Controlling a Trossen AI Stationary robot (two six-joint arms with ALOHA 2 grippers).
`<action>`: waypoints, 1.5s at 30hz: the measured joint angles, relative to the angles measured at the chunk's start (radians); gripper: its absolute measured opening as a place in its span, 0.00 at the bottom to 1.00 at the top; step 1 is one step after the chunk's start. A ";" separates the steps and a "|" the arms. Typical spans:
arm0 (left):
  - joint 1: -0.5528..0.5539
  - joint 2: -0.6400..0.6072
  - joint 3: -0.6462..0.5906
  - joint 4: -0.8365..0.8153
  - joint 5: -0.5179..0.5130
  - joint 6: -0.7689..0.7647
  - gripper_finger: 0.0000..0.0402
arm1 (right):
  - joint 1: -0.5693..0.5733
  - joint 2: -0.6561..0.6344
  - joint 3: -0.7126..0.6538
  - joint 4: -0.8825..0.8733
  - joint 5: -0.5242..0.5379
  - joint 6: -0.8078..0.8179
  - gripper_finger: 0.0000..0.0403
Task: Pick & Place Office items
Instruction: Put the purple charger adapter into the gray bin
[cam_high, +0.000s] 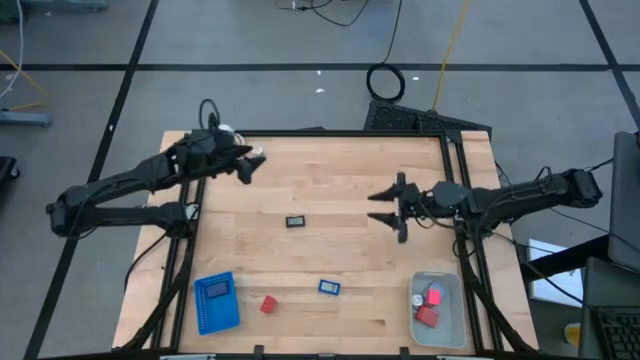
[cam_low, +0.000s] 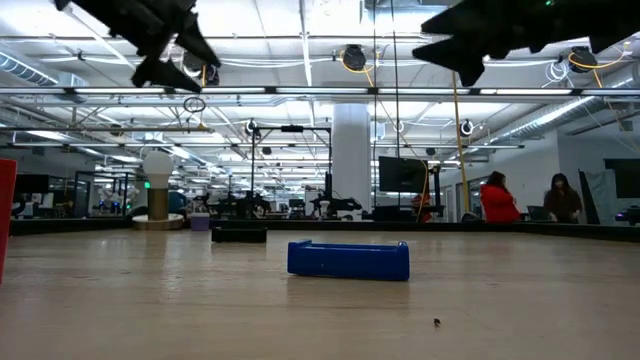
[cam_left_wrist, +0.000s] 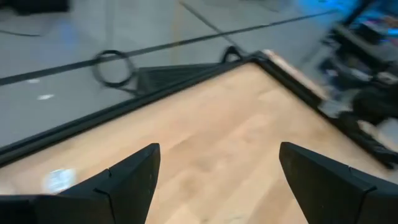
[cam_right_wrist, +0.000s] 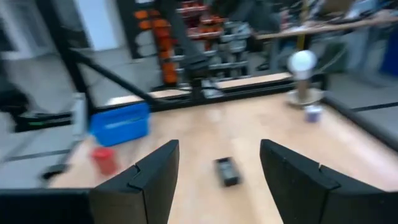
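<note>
Office items are lying on my table from above: a black piece (cam_high: 296, 221) mid-table, a red block (cam_high: 268, 304) and blue bit (cam_high: 329, 287) nearer the front. My left gripper (cam_high: 250, 163) and right gripper (cam_high: 385, 208) are hanging open, holding nothing. My right wrist is seeing the black piece (cam_right_wrist: 227, 171) between its fingers.

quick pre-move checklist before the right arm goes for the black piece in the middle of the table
1. Right gripper empty, jaws apart: ok.
2. Black piece lies alone on bare wood: ok.
3. Left gripper open near the far left corner, away from the path: ok.
4. Pale bin already holds red blocks, room left: ok.
5. Red block and small blue piece still out on the table: not ok.
</note>
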 joint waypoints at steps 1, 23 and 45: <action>0.000 -0.014 0.000 -0.036 -0.028 -0.003 0.83 | -0.014 0.011 0.000 0.013 0.013 -0.018 0.54; 0.095 0.147 0.000 -0.319 -0.342 -0.027 0.83 | -0.158 0.079 0.000 0.080 0.010 -0.178 0.54; 0.239 0.429 -0.001 -0.074 -0.243 0.125 0.83 | -0.163 0.079 0.001 0.140 0.010 -0.173 0.54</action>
